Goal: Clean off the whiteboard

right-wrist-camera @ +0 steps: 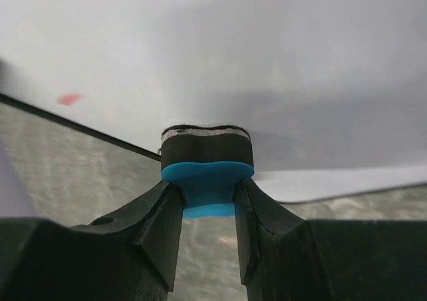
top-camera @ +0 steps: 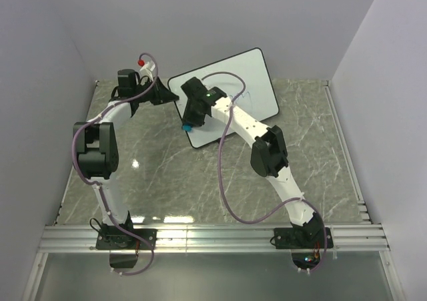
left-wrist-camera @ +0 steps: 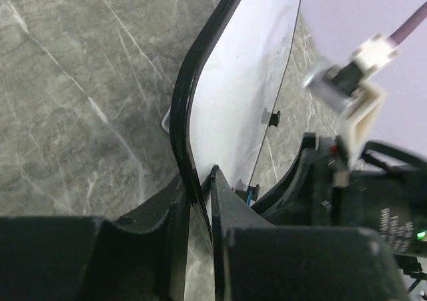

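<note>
The whiteboard, white with a thin black frame, stands tilted at the back middle of the table. My left gripper is shut on its left edge. In the left wrist view the black frame of the whiteboard runs between my fingers. My right gripper is shut on a small blue eraser and holds it at the board's lower left part. In the right wrist view the eraser has its black felt against the whiteboard. A small red mark shows on the board to the left.
The grey marble table is enclosed by pale walls on the left, back and right. A metal rail runs along the near edge by the arm bases. Purple cables loop off both arms. The right arm shows close in the left wrist view.
</note>
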### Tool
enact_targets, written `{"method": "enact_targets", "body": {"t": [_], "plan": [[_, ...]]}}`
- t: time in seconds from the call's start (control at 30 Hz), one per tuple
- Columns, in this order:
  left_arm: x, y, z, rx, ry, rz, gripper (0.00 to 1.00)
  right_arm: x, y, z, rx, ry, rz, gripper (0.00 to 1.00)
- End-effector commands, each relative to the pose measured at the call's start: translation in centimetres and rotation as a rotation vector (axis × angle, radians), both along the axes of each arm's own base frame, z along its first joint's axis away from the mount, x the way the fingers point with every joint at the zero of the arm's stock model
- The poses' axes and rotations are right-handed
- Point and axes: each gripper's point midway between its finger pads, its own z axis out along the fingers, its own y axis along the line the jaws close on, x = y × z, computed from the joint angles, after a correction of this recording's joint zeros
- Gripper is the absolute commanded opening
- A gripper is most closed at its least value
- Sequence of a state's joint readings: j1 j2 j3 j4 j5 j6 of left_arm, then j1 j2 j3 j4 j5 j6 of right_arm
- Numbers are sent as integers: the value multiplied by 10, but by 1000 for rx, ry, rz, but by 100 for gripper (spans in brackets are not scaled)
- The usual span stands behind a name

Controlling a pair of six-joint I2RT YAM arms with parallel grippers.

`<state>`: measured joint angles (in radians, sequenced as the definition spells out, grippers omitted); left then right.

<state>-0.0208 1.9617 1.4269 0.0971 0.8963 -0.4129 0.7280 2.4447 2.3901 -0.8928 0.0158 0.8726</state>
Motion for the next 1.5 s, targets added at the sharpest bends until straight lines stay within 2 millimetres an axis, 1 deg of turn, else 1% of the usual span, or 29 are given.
{"method": "enact_targets", "body": {"t": [0.0,0.07,0.13,0.23,0.27,0.33,0.4,0.43,0.5,0.53,0.57,0.6,0.63,0.67,0.7,0.73,0.8,0.87,0.93,1.07,1.13,1.17,1.2,1.23,1.27,1.33,1.37,1.43,1.47], "plan": [[-36,-46,26,-32,-36,-221,0,-42,-56,-91,-315,213,9,0],[-36,-48,28,-32,-40,-224,0,-58,-58,-90,-351,215,51,0],[-37,-50,30,-32,-43,-229,0,-60,-51,-87,-334,192,76,0],[-41,-54,33,-29,-48,-234,0,-48,-41,-74,-299,164,71,0],[-42,-55,34,-27,-49,-235,0,-36,-30,-64,-266,124,67,0],[-47,-59,34,-23,-54,-243,0,-21,-21,-52,-209,82,53,0],[-51,-60,34,-18,-55,-243,0,-6,-18,-39,-145,51,20,0],[-52,-60,34,-18,-56,-245,0,5,-11,-29,-87,17,-4,0],[-56,-60,34,-15,-56,-244,0,15,-8,-8,-31,-36,-20,0],[-58,-61,33,-14,-49,-247,0,30,-5,8,13,-101,-33,0],[-61,-60,29,-10,-29,-245,0,34,-3,26,37,-144,-34,0],[-63,-60,27,-5,-25,-245,0,46,-5,47,65,-209,-51,0],[-65,-60,26,-3,-23,-248,0,52,-5,51,73,-232,-59,0],[-66,-60,26,-2,-21,-248,0,57,-8,67,93,-270,-68,0],[-67,-59,23,1,-13,-245,0,61,-7,77,114,-302,-67,0],[-69,-60,21,4,-11,-246,0,70,-5,92,150,-354,-72,0],[-71,-60,18,5,-3,-245,0,77,-5,111,185,-402,-85,0],[-74,-62,17,5,2,-251,0,83,0,127,217,-446,-99,0],[-76,-62,15,7,10,-252,0,89,0,132,230,-463,-132,0],[-82,-62,17,7,4,-258,0,101,0,131,239,-496,-208,0],[-86,-61,15,10,8,-259,0,105,-3,124,214,-504,-249,0],[-88,-61,16,11,8,-260,0,107,-4,128,211,-514,-259,0],[-89,-60,14,13,9,-261,0,110,-9,127,186,-523,-282,0],[-90,-60,15,17,7,-260,0,107,-15,115,135,-496,-292,0],[-91,-60,16,18,5,-260,0,106,-20,114,110,-492,-310,0],[-91,-59,18,21,-2,-260,0,101,-39,104,17,-477,-349,0],[-91,-60,21,20,-6,-262,0,97,-46,93,-33,-467,-359,0],[-91,-60,23,19,-9,-263,0,91,-63,84,-150,-476,-393,0],[-91,-60,25,18,-14,-264,0,89,-68,81,-182,-473,-404,0]]}}
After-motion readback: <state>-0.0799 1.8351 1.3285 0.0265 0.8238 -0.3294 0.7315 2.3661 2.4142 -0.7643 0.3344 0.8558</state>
